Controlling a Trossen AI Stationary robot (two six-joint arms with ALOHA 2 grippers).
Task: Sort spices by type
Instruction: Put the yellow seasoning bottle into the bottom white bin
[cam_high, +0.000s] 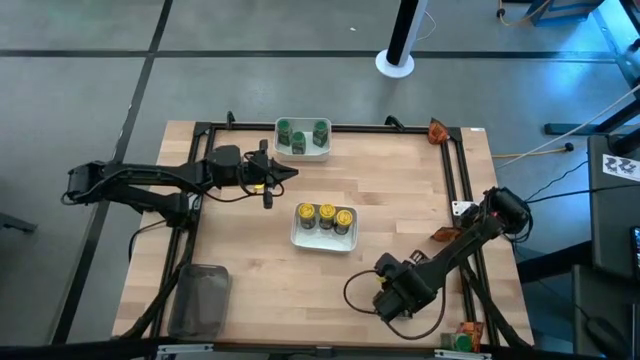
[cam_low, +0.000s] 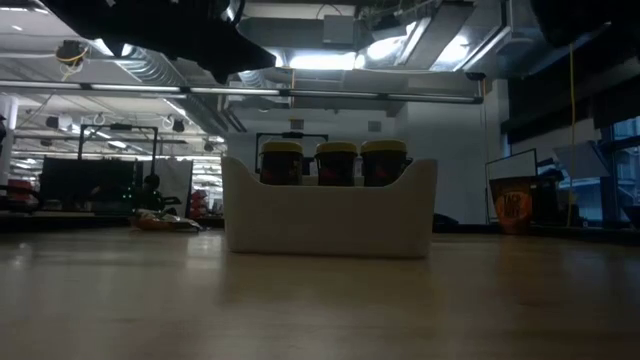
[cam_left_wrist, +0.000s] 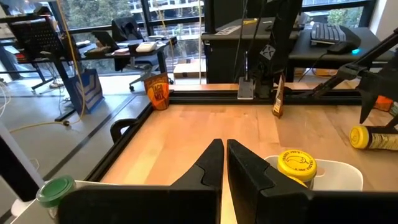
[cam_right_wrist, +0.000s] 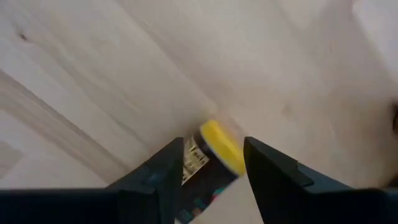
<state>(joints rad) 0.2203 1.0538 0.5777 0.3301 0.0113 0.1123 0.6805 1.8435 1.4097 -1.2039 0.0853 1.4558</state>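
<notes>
Near the table's front-right edge, the right pincer (cam_right_wrist: 211, 163) points down, fingers straddling a yellow-capped jar (cam_right_wrist: 211, 155).

Left claw (cam_left_wrist: 224, 163) shut, raised; right claw (cam_right_wrist: 211, 163) low, fingers apart.

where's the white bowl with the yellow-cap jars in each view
High view: white bowl at table centre, three yellow-cap jars inside.
Low view: bowl dead centre, the three jars' caps showing above its rim.
Left wrist view: bowl's rim at lower right, two jars visible beyond the left gripper.
Right wrist view: not in it.
Shared landmark: the yellow caps.
</notes>
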